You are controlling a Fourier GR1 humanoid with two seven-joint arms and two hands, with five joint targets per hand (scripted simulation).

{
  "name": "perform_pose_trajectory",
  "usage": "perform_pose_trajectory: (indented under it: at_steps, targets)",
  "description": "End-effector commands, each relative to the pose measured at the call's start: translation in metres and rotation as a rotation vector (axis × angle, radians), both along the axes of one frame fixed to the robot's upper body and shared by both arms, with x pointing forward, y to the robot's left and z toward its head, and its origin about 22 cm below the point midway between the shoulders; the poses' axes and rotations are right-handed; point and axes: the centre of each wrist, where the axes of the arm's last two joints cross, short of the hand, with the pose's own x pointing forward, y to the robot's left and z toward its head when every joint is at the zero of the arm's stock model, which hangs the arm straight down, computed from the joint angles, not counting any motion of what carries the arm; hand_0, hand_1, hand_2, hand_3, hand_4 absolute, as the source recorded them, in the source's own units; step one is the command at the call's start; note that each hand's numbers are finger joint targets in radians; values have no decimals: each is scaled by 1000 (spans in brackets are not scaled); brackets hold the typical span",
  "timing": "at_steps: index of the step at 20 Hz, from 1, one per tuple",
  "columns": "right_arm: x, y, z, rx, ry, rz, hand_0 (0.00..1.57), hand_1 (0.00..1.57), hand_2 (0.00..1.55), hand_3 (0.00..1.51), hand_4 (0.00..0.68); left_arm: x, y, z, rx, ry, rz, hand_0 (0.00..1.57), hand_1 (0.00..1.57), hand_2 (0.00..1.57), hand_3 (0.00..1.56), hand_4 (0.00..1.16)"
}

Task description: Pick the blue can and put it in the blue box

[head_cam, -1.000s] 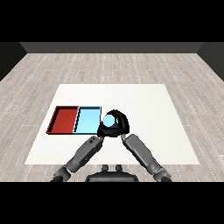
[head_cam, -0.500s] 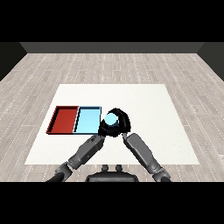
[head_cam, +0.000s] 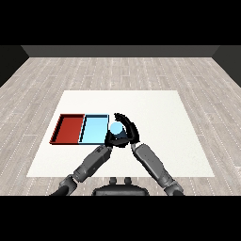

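Observation:
The blue can (head_cam: 116,128) is held just above the table, right beside the right edge of the light blue tray (head_cam: 93,130). My right hand (head_cam: 129,132) is curled round the can from the right and from behind. My left hand (head_cam: 111,140) sits close under and in front of the can, partly hidden by it; whether it touches the can cannot be told. The light blue tray holds nothing.
A red tray (head_cam: 68,128) lies against the left side of the light blue tray and holds nothing. Both trays rest on the left half of the white table (head_cam: 162,115). Grey plank floor surrounds the table.
My right hand has opened away from the blue can, which has moved slightly left, closer to the light blue tray's edge. The left hand has stayed close under it.

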Motion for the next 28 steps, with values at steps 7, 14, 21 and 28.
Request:
perform_pose_trajectory:
  at_steps: [7, 14, 21, 28]
  targets:
    - [0, -27, 18, 72, -31, -48, 0, 0, 0, 0, 0, 0, 3, -8, 40, -20, 63, 1571, 1571, 1571, 1526, 1142]
    - [-19, -92, 11, 252, -101, -172, 0, 0, 0, 0, 0, 32, 51, 9, 111, -37, 126, 1571, 1571, 1571, 1530, 1150]
    - [-22, -138, 7, 296, -67, -265, 0, 0, 0, 0, 0, 54, 91, 28, 259, -22, 267, 1571, 1571, 1571, 1527, 1155]
    - [-33, -134, -19, 306, -44, -293, 0, 0, 0, 0, 0, 73, 148, 31, 505, 113, 375, 1571, 1571, 1571, 1504, 1115]
